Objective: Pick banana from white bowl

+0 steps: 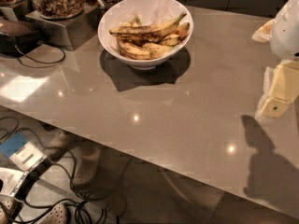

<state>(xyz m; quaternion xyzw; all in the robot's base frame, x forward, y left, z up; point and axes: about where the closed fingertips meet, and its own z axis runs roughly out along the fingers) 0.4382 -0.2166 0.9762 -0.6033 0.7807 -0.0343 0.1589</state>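
Note:
The white bowl [110,20] stands on the grey table at the back, left of centre. Several bananas lie in it. The banana [145,30], the longest one, heavily streaked dark, lies across the top with its thin greenish stem pointing up to the right. Shorter yellower bananas lie under it. My gripper [276,99] shows at the right edge, pale yellow, hanging above the table well to the right of the bowl and nearer to me. It holds nothing that I can see.
Glass jars of nuts [57,0] stand on a metal block at the back left. A dark device with a cable [18,34] lies at the left. The table's front edge runs diagonally; cables and shoes lie on the floor below.

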